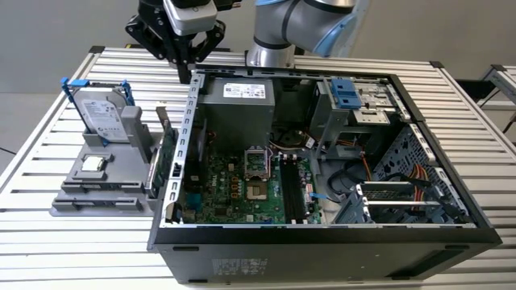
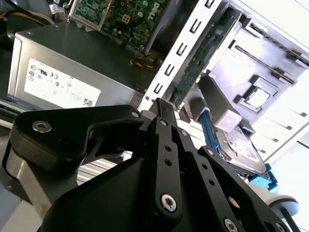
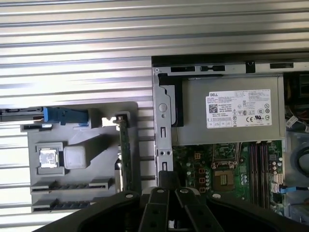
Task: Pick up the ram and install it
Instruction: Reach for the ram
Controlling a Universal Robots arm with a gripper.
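Two narrow slots [image 3: 67,186] in the grey tray [image 3: 96,145] look the likeliest seat for the ram, though I cannot tell it apart there. Parts stand edge-up, ready for pinching from above. The pincer [image 1: 187,74] hangs clenched on nothing over the case wall [image 1: 192,121]. A green card [image 1: 167,160] crowds that wall, while open desk [image 1: 64,254] surrounds the tray.

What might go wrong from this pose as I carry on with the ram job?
1. The pincer hangs right over the case's side wall; a straight descent might strike its rim.
2. The green card stands upright on the grey holder, at its edge nearest that wall, so a low sweep toward the holder may clip it.
3. The hard drive also stands tall on that holder.
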